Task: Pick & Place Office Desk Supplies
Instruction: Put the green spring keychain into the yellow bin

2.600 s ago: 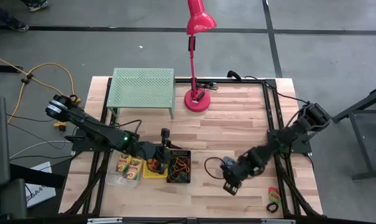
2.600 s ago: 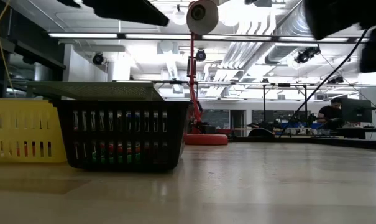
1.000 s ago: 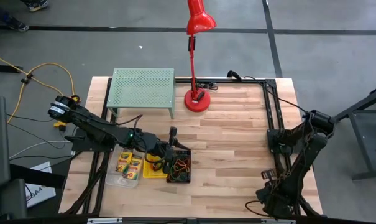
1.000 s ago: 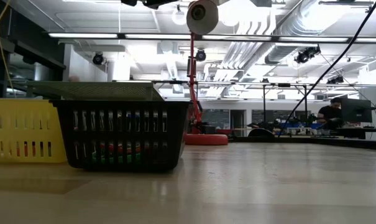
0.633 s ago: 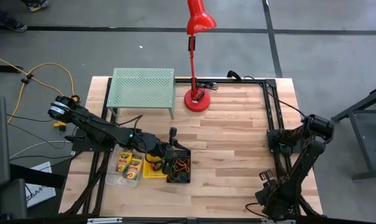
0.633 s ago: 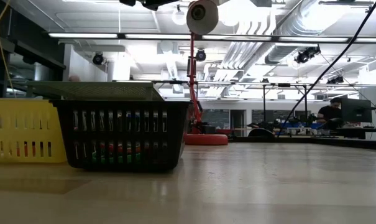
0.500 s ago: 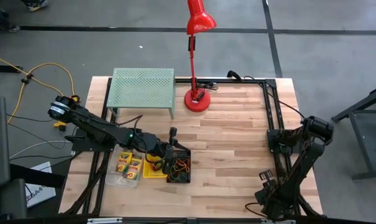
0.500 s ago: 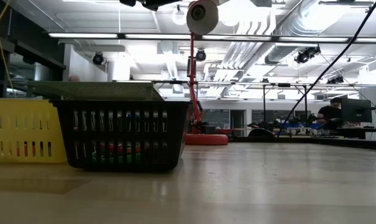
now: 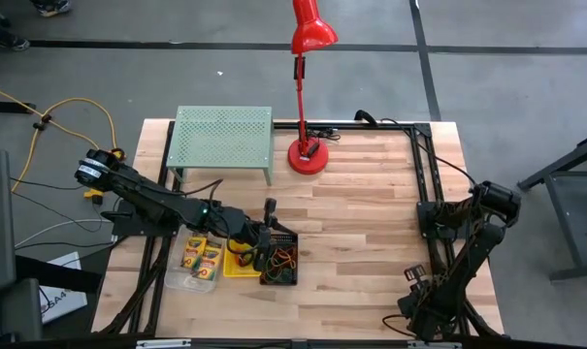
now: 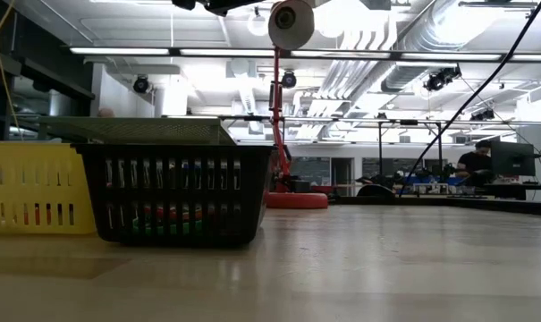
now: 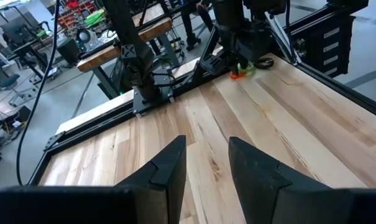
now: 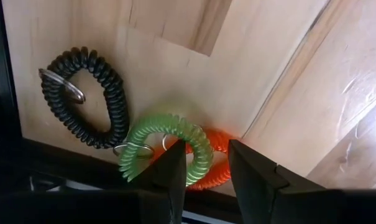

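Note:
A black coil loop, a green one and an orange one lie flat on the wood at the table's near right corner. My right gripper points down just above the green and orange loops, open; its arm hides them in the high view. My left gripper hovers open and holds nothing above the black mesh bin. Beside that bin stand the yellow bin and the clear bin with yellow crayon boxes.
The light-green perforated rack and the red lamp's base stand at the far edge. Black frame rails run along the right side. Bare wood lies between the bins and my right arm.
My right gripper has sunk a little toward the coil loops at the near right corner.

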### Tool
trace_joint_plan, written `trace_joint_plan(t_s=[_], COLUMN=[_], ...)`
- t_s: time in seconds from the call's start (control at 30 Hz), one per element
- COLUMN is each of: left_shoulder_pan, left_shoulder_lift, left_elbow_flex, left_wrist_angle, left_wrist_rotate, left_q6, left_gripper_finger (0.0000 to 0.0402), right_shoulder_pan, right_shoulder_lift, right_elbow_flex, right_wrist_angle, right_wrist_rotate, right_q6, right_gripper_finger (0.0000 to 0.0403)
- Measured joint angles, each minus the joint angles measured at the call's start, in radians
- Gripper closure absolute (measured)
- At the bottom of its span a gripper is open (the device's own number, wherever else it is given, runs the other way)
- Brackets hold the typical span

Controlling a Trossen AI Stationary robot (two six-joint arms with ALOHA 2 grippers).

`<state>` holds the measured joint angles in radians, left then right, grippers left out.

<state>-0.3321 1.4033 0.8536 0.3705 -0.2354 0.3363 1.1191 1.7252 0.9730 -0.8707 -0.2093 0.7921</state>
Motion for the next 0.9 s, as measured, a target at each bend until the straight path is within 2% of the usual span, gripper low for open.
trace_joint_plan(t_s=[0.53, 0.9], left_shoulder_pan=[0.000, 0.000], left_shoulder_lift=[0.000, 0.000], left_elbow_flex=[0.000, 0.000], left_wrist_angle=[0.000, -0.001], left_wrist_rotate=[0.000, 0.000], left_q6=[0.000, 0.000], left_gripper_finger=[0.0287, 0.0287], right_shoulder_pan=[0.000, 0.000], right_shoulder_lift=[0.000, 0.000], right_elbow_flex=[-0.001, -0.001], right_wrist_angle=[0.007, 0.025], right_wrist_rotate=[-0.035, -0.056], right_q6=[0.001, 0.053], right_gripper_finger=[0.0370, 0.0376])
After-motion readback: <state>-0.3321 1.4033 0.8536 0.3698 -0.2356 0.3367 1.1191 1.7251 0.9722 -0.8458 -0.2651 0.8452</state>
